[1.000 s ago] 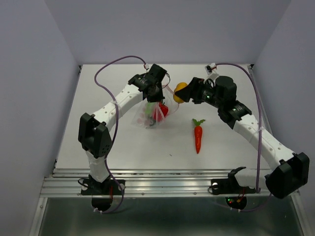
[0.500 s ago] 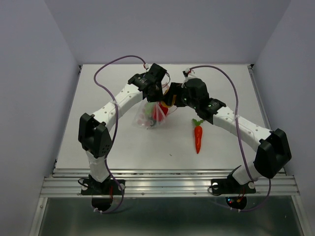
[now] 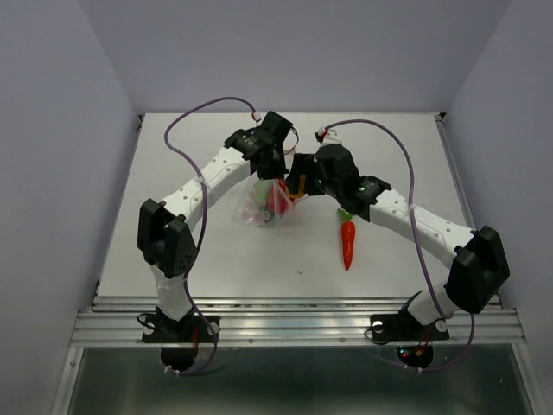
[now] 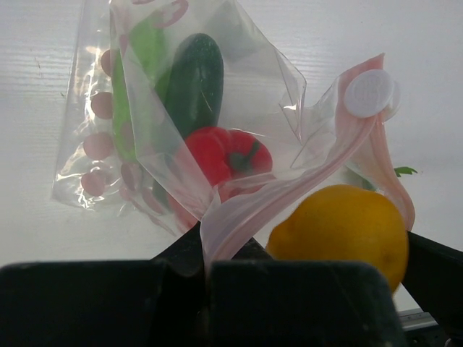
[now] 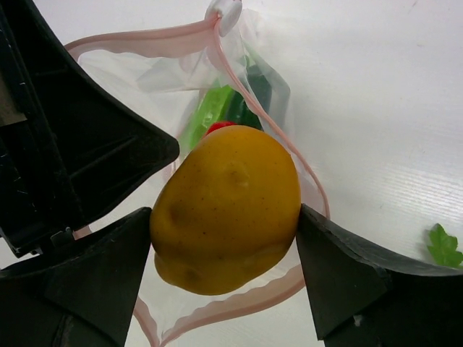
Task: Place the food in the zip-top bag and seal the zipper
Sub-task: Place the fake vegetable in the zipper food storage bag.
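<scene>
Left gripper (image 3: 278, 170) pinches the zipper (image 4: 289, 189), holding zip-top bag (image 3: 257, 207) open. Cucumber (image 4: 194, 83), green pepper (image 4: 137, 79) and red pepper (image 4: 228, 155) are inside the bag. Right gripper (image 3: 298, 180) clamps yellow-orange round one (image 5: 228, 206) at the bag's mouth. Carrot (image 3: 347, 242) lies right of the bag. Sealing not yet done.

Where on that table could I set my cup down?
The table is bare along its near edge, from the left arm to the carrot, and in the far right corner. The middle is crowded: the left end effector holds the bag open while the right end effector holds a yellow vegetable there.
</scene>
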You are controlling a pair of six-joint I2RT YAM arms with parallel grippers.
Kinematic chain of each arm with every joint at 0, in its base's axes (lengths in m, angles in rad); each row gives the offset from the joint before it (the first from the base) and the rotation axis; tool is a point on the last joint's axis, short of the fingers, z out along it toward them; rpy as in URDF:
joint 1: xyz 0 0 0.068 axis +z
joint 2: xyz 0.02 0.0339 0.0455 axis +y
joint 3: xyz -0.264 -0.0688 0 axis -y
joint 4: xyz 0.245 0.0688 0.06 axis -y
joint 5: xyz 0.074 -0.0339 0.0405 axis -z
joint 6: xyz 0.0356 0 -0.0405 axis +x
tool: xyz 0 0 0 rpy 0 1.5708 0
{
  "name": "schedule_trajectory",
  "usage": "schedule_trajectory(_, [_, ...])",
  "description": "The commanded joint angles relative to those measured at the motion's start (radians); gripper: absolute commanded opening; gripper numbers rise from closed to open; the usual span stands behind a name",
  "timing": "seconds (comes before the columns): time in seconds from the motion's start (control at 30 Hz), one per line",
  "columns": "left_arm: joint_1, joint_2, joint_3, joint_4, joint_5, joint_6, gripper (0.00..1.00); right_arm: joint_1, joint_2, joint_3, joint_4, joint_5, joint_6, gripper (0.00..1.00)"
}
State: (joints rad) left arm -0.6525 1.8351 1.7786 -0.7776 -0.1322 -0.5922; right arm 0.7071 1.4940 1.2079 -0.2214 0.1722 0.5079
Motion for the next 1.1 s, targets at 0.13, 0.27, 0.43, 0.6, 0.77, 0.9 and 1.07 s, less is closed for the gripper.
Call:
schedule_trajectory(0.13, [-0.002, -0.054, 0.045, 0.001, -0.012, -0.003, 0.00, 0.011, -0.037, 0.071, -0.018, 0.010, -0.032, 0.90])
schedule_trajectory(0.27, [-0.004, -0.056, 0.048, 0.001, -0.012, -0.003, 0.00, 0.011, -0.043, 0.076, -0.019, -0.014, -0.043, 0.92])
schedule_trajectory(0.43, [-0.002, -0.059, 0.051, -0.006, -0.020, 0.003, 0.00, 0.011, -0.061, 0.091, -0.021, -0.049, -0.057, 0.96])
schedule_trajectory(0.6, [-0.002, -0.063, 0.048, -0.008, -0.027, 0.008, 0.00, 0.011, -0.119, 0.104, -0.021, -0.056, -0.071, 1.00])
schedule_trajectory(0.77, [-0.004, -0.071, 0.035, 0.001, -0.024, 0.009, 0.00, -0.079, -0.217, 0.085, -0.070, -0.017, -0.045, 1.00])
schedule_trajectory(0.9, [-0.004, -0.077, 0.030, 0.005, -0.023, 0.012, 0.00, -0.176, -0.273, 0.036, -0.203, 0.032, -0.017, 1.00])
schedule_trajectory(1.07, [-0.002, -0.083, 0.028, 0.001, -0.024, 0.015, 0.00, -0.261, -0.262, -0.066, -0.389, 0.115, 0.011, 1.00])
